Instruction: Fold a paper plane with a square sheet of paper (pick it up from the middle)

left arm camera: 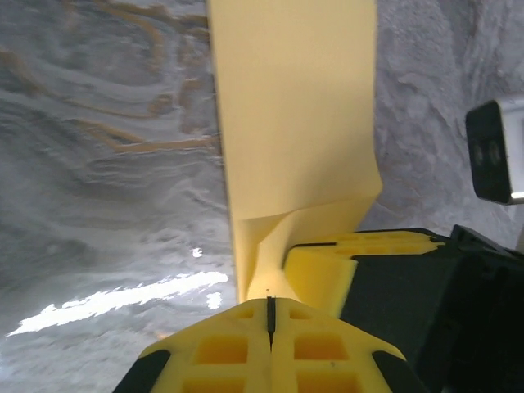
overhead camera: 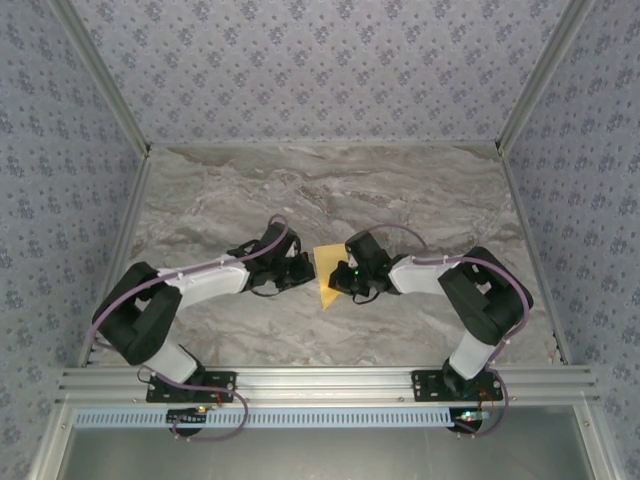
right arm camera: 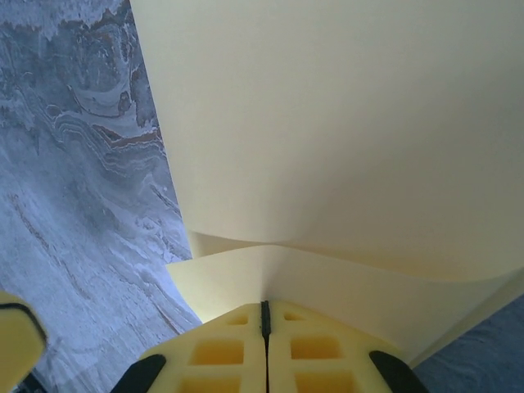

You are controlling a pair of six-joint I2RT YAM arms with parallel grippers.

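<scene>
The left tool [left arm camera: 269, 309] is shut tight, and its yellow fingers hold nothing, just beside an edge of the thin yellow-orange sheet of paper [left arm camera: 295, 123]. The right tool [right arm camera: 264, 313] is shut too and pinches the same sheet from the other side. The two tools almost meet nose to nose. The paper lies on the middle of the grey marbled surface [overhead camera: 330, 190], held by the right tool alone. It is not clear if its lower corner touches the surface. The paper bends and puckers right where the right tool bites it, so it looks very light, soft and floppy. It will likely tear or crumple if the tools pull apart too hard, and it could slip out of smooth fingers. The best hold is probably near the edges or along a crease, with a gentle pinch, so that the sheet stays flat and folds cleanly.
</scene>
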